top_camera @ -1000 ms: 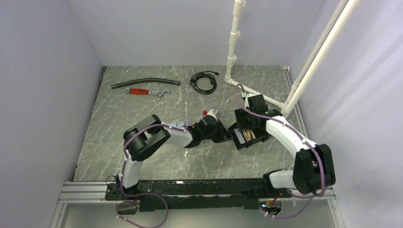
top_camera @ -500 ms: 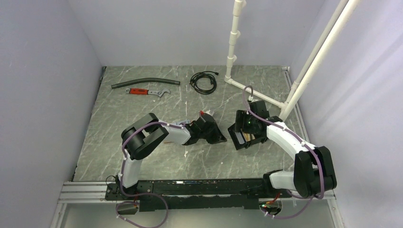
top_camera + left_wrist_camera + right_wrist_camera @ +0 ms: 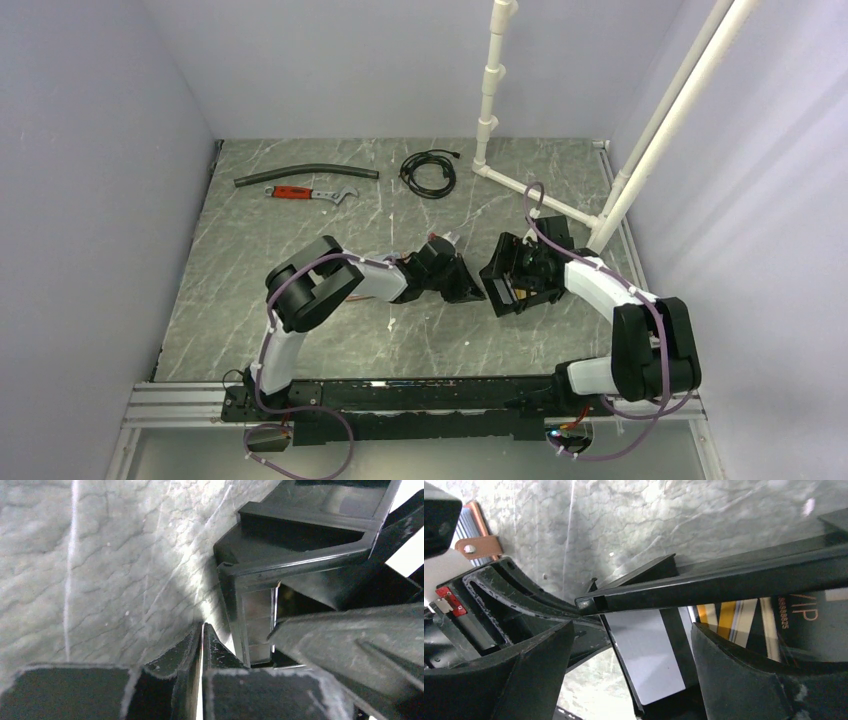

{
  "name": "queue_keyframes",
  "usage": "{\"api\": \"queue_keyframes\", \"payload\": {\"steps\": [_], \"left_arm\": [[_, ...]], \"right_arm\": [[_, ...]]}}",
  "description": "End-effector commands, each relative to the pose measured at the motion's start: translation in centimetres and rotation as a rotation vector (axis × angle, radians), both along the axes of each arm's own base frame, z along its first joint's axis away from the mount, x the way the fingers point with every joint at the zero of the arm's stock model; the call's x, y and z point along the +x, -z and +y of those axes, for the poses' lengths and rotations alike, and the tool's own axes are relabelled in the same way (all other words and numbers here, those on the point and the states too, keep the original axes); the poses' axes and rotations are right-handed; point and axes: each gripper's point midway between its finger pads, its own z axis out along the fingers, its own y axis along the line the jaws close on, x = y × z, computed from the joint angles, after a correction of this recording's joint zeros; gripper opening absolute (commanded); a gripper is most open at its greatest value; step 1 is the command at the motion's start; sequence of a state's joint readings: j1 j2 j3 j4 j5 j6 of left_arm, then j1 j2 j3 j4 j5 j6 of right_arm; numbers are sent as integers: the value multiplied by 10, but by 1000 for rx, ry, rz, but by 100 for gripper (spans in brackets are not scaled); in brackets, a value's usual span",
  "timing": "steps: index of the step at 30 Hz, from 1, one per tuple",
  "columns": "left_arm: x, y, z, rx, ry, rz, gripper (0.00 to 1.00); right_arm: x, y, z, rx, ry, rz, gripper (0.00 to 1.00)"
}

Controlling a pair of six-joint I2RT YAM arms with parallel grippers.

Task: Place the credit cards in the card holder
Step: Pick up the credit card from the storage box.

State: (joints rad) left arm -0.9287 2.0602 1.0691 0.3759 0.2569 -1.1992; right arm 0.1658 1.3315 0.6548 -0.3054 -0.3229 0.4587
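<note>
1. The black box of cards sits on the surface (image 3: 300,240) right of centre in the overhead view, between your two grippers.
2. In the right wrist view, three credit cards (image 3: 724,630) show inside its walls. A grey-white card (image 3: 644,655) is at lower centre, a gold-striped card (image 3: 731,617) is beside it, and a dark card (image 3: 809,625) lettered VIP is at the right. They overlap one another.
3. On your left gripper (image 3: 202,640), the jaws are closed and the tips are low, just beside a corner of the box. Only a thin pale line shows between them, and whether that is a card edge cannot be told.
4. On your right gripper (image 3: 633,625), the jaws stand wide open astride the box's end, above the grey-white card. They grip nothing.
5. Assessment: the cards shown are not yet in the card holder. No loose card shows on the surface in the overhead view.
6. What remains for you, on this evidence, is to take the cards out of the black box and put them into the card holder. Whether they lie flat cannot be told.
</note>
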Motion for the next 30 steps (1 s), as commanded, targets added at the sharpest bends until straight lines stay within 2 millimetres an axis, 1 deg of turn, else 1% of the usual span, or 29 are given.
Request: {"api": "queue_keyframes", "payload": {"steps": [1,6,8,13,15,16,18,22,27,29,30], "left_arm": [[2,-5,-11,-13,27,8,11],[5,-6,-13,-17,23,11,11],[4,-5,-12,-14,20,12,11],[3,-3,-11,-8,18,19,11],[3,-2,-10,-7,16,21,11],[3,-2,-10,-6,17,22,11],[4,-3,-10,-6,16,19,11],[4,-4,-11,-7,18,17,11],[3,-3,-9,-2,13,17,11],[3,-2,-9,-4,12,21,11],[3,-2,-9,-7,11,24,11]], "right_arm": [[-2,-6,17,106,-43,4,86],[-4,-18,25,155,-59,-9,79],[-2,-19,22,142,-45,-18,77],[-3,-7,9,54,-22,29,64],[-4,-5,8,43,-24,45,55],[-5,-5,8,43,-27,45,54],[-5,-6,9,51,-36,37,50],[-4,-7,5,27,-20,23,39],[-3,-18,-3,-20,-17,4,23],[-2,-21,-5,-44,-13,1,21],[-3,-23,-6,-56,-15,-1,19]]}}
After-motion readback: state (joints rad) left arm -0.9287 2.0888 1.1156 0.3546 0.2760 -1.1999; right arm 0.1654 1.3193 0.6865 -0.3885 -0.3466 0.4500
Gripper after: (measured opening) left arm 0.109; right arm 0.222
